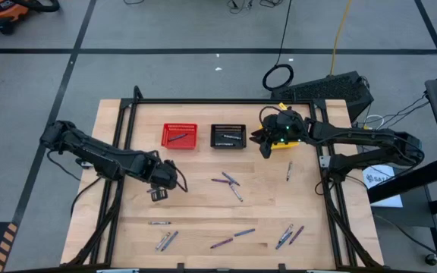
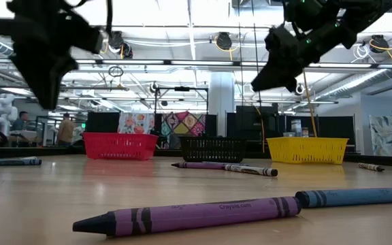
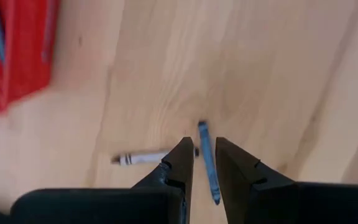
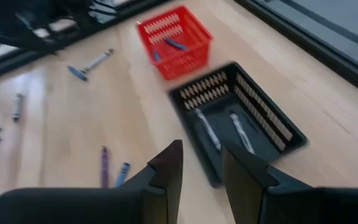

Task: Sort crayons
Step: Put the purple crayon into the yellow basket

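A few crayons (image 1: 231,184) are already lying in the red basket (image 1: 180,136) and black basket (image 1: 228,136), most are still lying across the frame's lower half, and the left gripper (image 1: 160,191) and right gripper (image 1: 268,142) are hovering slightly open, holding nothing.

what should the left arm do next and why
Probably lower the left end effector straight down and close on the blue crayon. Its jaws stand open with nothing held, the crayon lies lined up between the fingers, and the red basket that already holds blue crayons is close by.
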Tool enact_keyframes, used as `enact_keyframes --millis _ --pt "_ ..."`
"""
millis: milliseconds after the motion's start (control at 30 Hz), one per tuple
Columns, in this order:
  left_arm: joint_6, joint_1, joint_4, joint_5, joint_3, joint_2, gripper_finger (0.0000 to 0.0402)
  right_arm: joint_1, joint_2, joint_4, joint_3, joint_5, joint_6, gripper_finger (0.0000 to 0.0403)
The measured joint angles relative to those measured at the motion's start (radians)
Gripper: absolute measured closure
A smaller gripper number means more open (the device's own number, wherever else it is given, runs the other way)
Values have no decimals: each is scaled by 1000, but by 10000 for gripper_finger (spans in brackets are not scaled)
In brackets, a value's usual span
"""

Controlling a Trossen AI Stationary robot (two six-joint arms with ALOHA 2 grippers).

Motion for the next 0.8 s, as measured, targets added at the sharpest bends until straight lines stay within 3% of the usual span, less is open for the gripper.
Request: enact_keyframes --millis 500,800 --pt "-232 -101 36 68 -71 0 340 27 0 -13 11 3 -2 307" --pt "-329 -286 197 96 -70 0 340 28 0 -68 11 3 -7 307"
